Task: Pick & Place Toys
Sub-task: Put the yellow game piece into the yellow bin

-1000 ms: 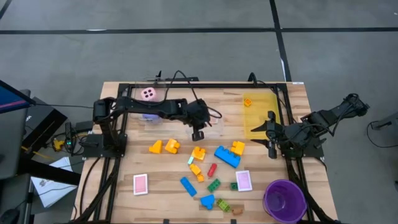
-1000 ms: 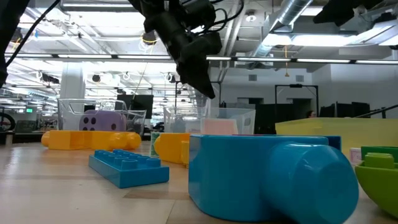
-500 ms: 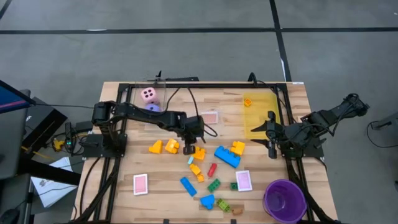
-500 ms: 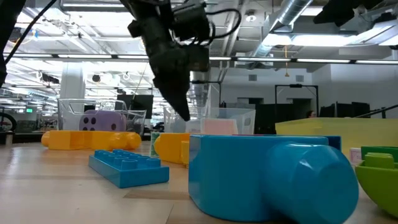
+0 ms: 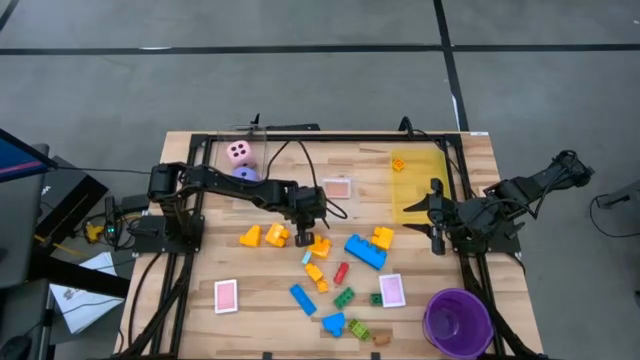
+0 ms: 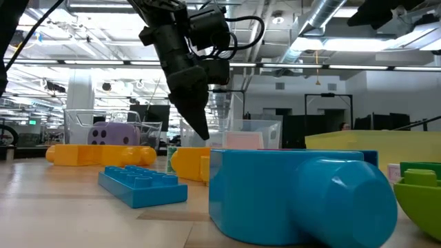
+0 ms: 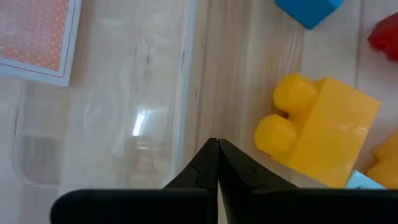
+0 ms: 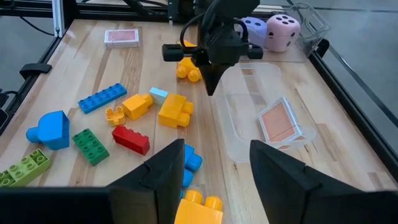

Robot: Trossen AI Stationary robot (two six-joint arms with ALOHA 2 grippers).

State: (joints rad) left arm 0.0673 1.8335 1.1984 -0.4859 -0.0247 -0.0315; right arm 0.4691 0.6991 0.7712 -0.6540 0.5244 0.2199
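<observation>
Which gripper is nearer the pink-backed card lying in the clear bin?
Left. The left gripper, shut, hangs just beyond the clear bin's edge, close to the pink-backed card. The right gripper waits by the yellow bin, farther away.

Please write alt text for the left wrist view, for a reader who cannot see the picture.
The left gripper, fingers shut and empty, points down at a wooden table between a clear bin and a yellow brick. A pink-backed card lies in the bin; a blue brick shows at the edge.

bricks (image 5: pixel 345 268) lie scattered mid-table (image 5: pixel 260 320); two dice (image 5: pixel 240 152) in the far-left bin (image 5: pixel 262 190); cup (image 5: pixel 456 322) at the near-right corner.
</observation>
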